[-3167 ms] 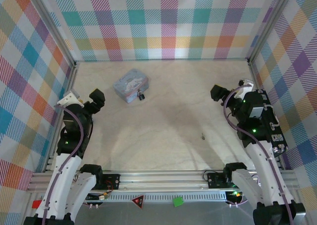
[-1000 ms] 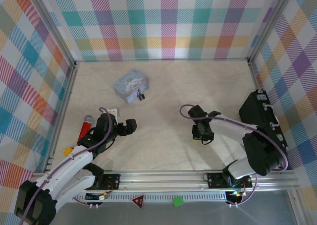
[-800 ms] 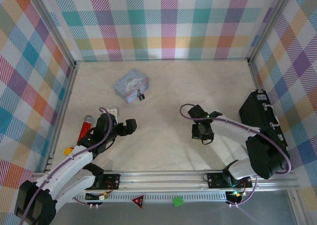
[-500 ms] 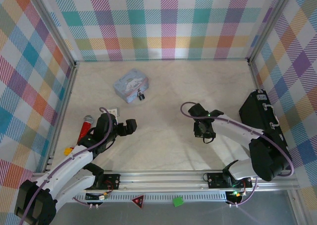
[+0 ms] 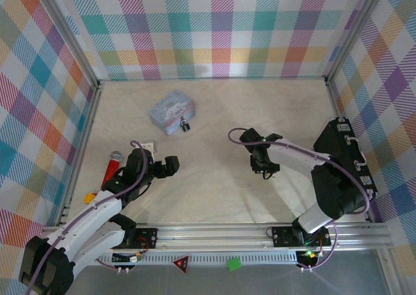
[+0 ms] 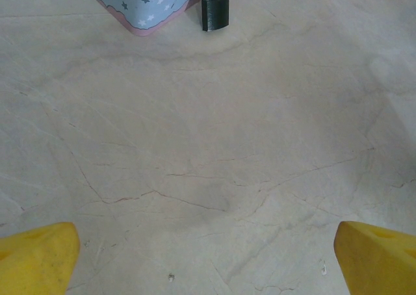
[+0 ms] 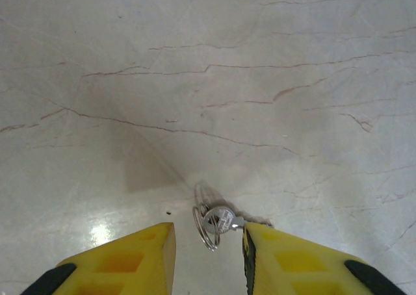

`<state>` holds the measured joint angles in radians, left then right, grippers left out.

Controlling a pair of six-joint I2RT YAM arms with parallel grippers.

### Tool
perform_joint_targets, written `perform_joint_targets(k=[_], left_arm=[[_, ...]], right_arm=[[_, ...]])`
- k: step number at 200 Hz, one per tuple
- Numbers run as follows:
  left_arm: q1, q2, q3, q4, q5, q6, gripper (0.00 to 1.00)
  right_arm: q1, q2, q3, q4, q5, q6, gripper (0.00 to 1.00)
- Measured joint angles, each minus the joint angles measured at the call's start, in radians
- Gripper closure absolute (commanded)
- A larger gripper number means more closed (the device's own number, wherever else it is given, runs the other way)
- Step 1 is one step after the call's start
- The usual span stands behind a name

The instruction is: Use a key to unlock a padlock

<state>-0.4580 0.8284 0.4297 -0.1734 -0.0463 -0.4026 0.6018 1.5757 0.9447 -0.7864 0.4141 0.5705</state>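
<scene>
The padlock (image 5: 186,126), a black body with a thin silvery shackle, lies against the near corner of the pale blue tin (image 5: 170,111); in the left wrist view the padlock (image 6: 215,12) sits far ahead, at the top. My left gripper (image 5: 170,166) is low over the floor, open wide, nothing between its yellow fingertips (image 6: 40,259). The key (image 7: 220,219), small and silvery on a wire ring, lies on the floor between the jaws of my right gripper (image 7: 208,243). Its blade runs under the right finger (image 7: 292,256). That right gripper (image 5: 266,170) is closing on the key.
A red stick with a silver cap (image 5: 112,166) lies left of my left arm, with a small white piece (image 5: 149,146) and a yellow bit (image 5: 89,197) nearby. Plaid walls close three sides. Bare marble-look floor (image 5: 214,145) separates the key and the padlock.
Both arms came down from their raised rest poses. Over the last second my right gripper shifted slightly left and away at the key's spot; the left arm stayed still.
</scene>
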Motion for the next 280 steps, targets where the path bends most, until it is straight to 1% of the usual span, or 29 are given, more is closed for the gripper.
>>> perform_joint_targets(k=[46, 108, 125, 150, 172, 187, 199, 233, 262, 280], left_arm=[[0.0, -0.008, 0.0, 0.0, 0.0, 0.0, 0.0], [0.0, -0.014, 0.0, -0.001, 0.0, 0.0, 0.0], [0.0, -0.022, 0.0, -0.003, -0.005, 0.0, 0.0], [0.0, -0.033, 0.0, -0.007, -0.011, 0.0, 0.0], [0.0, -0.033, 0.0, -0.007, -0.015, 0.0, 0.0], [0.0, -0.029, 0.0, -0.007, -0.015, 0.0, 0.0], [0.0, -0.024, 0.0, -0.007, -0.015, 0.001, 0.0], [0.0, -0.005, 0.0, -0.007, -0.002, 0.005, 0.0], [-0.008, 0.003, 0.0, 0.003, 0.021, 0.007, 0.0], [-0.041, 0.007, 0.004, 0.029, 0.031, 0.006, 0.0]], right_arm=[[0.0, 0.098, 0.052, -0.038, 0.028, -0.013, 0.75], [0.0, 0.172, 0.078, -0.073, 0.029, -0.014, 0.82], [0.0, 0.187, 0.08, -0.079, 0.024, -0.014, 0.86], [0.0, 0.196, 0.091, -0.087, 0.019, -0.01, 1.0], [0.0, 0.194, 0.093, -0.09, 0.013, -0.01, 1.0], [0.0, 0.17, 0.092, -0.09, -0.002, -0.01, 1.0], [0.0, 0.122, 0.092, -0.084, -0.022, -0.01, 1.0], [0.0, -0.086, 0.092, -0.024, -0.134, 0.017, 1.0], [0.0, -0.219, 0.077, 0.082, -0.262, 0.107, 1.0], [0.0, -0.285, 0.044, 0.174, -0.342, 0.195, 1.0]])
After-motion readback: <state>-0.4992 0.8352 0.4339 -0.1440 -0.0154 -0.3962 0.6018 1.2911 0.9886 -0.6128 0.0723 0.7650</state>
